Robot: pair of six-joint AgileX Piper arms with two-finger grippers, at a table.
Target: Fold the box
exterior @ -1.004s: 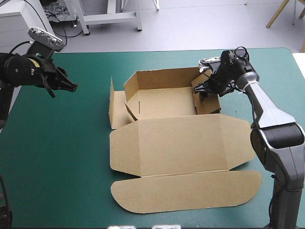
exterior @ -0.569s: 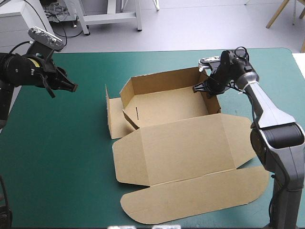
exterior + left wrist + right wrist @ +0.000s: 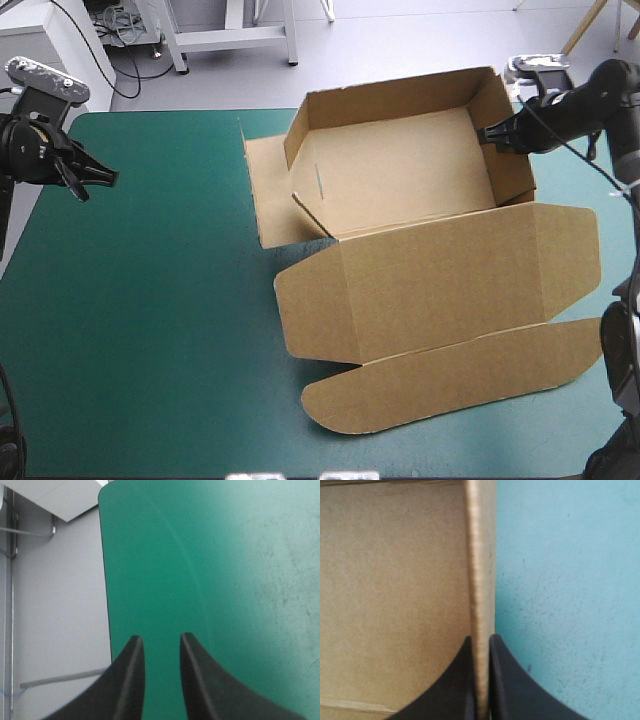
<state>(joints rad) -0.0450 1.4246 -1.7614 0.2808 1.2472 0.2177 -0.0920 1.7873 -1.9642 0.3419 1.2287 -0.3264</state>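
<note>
Right pincer (image 3: 497,135) clenched on the box's side wall; left pincer (image 3: 100,178) released and moving away.

The right pincer (image 3: 480,642) grips the top edge of the wall of the brown box (image 3: 400,190). The board is sandwiched between its black fingers (image 3: 465,680), with the tray interior on one side of them and the teal-green desk (image 3: 150,330) on the other. In my judgement this hold serves to steady or shift the tray by its raised wall. On the near side of this pincer the lid panel (image 3: 440,290) and its tuck flap (image 3: 450,375) spread out flat, untucked. At the tray's end farthest from it, a side flap (image 3: 265,200) lies flat, not yet raised. The left pincer (image 3: 159,639) has its fingers parted with nothing between them and only bare desk ahead. It is well apart from the box, apparently moving farther clear so the board can move freely.
</note>
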